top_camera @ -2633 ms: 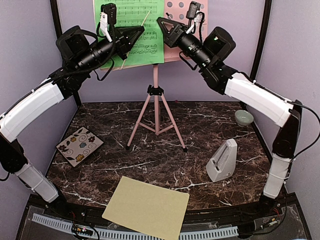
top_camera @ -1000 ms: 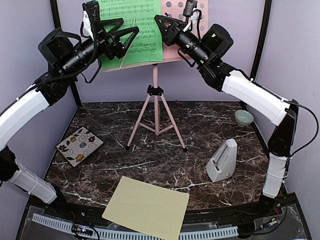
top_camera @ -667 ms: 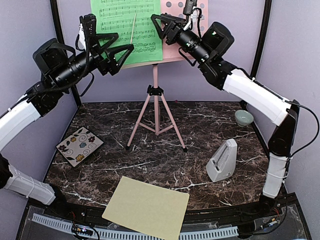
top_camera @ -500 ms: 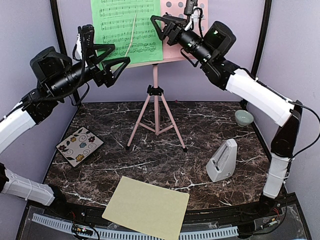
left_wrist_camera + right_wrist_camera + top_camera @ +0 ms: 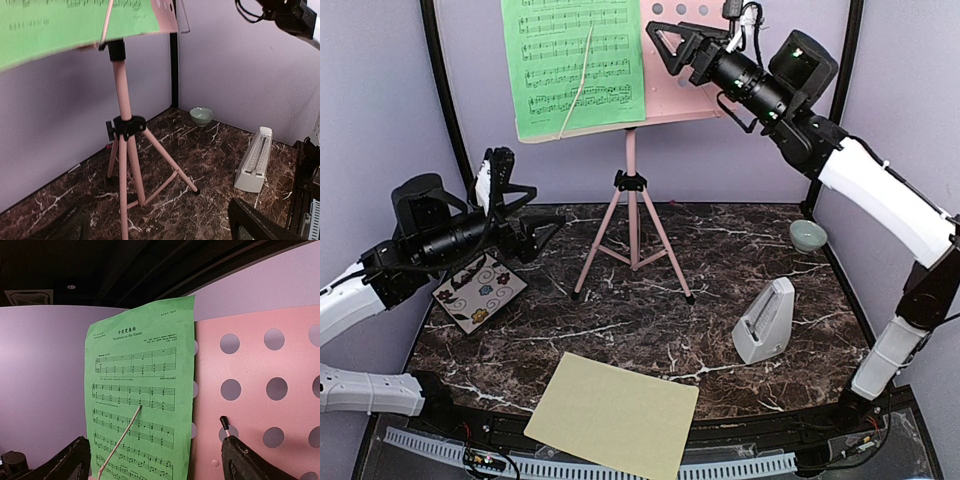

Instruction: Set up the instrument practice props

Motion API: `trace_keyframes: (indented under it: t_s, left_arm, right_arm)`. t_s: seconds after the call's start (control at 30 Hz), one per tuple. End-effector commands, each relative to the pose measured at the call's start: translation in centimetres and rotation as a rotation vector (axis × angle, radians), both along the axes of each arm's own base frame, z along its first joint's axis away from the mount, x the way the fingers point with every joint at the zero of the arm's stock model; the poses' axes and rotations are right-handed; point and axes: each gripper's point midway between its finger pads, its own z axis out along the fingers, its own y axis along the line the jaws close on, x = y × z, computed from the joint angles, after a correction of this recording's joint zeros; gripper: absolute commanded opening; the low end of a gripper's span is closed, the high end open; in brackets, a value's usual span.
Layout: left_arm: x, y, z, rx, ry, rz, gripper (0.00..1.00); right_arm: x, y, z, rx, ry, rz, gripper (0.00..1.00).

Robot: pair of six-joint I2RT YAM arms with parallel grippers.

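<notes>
Top external, L to R. L arm (image 5: pixel 360 295) low and folded, forearm approx level. L gripper (image 5: pixel 532 200) aimed R toward stand legs, above far corner of tile (image 5: pixel 478 292). Jaws wide apart, nothing between. L wrist agrees: fingers (image 5: pixel 260 225) at bottom corners of frame, only table (image 5: pixel 200 165) and a stand leg seen between them. Judged to sit clear of desk so as not to knock it.

Green sheet (image 5: pixel 575 65) upright on L half of desk (image 5: pixel 685 90), bottom edge on the lip, thin wire (image 5: pixel 578 80) slanting across its front to pin it. Judged placed: leans back w/ desk, needs no grip. R half of desk bare, holes showing; prob. meant for 2nd sheet.

Stand (image 5: pixel 632 190) at back, mid-table, upright, three legs spread.

Yellow sheet (image 5: pixel 613 413) flat at near edge, front corner past table edge; not yet on desk. Overhang may help a pinch pickup.

Metronome (image 5: pixel 765 322) upright on table R of stand, well apart from it. Bowl (image 5: pixel 807 235) beyond it, nr back R corner.

R arm (image 5: pixel 880 185) stretched up high. R gripper (image 5: pixel 662 45) level w/ desk, facing bare half just R of green sheet. Jaws apart, empty. R wrist shows fingers (image 5: pixel 65 460) low in frame w/ sheet and desk beyond; no contact seen.
</notes>
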Motion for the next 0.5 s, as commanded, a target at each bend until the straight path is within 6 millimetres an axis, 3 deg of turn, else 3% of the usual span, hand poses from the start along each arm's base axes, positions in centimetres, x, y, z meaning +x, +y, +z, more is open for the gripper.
trace_keyframes:
  t_s: [0.0,0.13,0.3,0.47]
  left_arm:
    - [0.7,1.0,-5.5,-0.001,0.173,0.088,0.98]
    - [1.9,1.2,-9.9,0.018,0.292,0.151,0.98]
    - [5.2,1.3,-16.2,0.097,0.484,0.222,0.95]
    - [8.6,1.7,-19.1,0.097,0.557,0.242,0.98]
  right_arm:
    - [-0.8,-1.3,-0.6,-0.065,0.021,-0.027,0.92]
    - [-2.1,-2.4,-1.6,-0.109,0.058,-0.009,0.92]
    - [-3.1,-3.4,-5.2,-0.167,0.155,0.007,0.92]
    - [-4.2,-4.7,-9.4,-0.219,0.244,0.008,0.9]
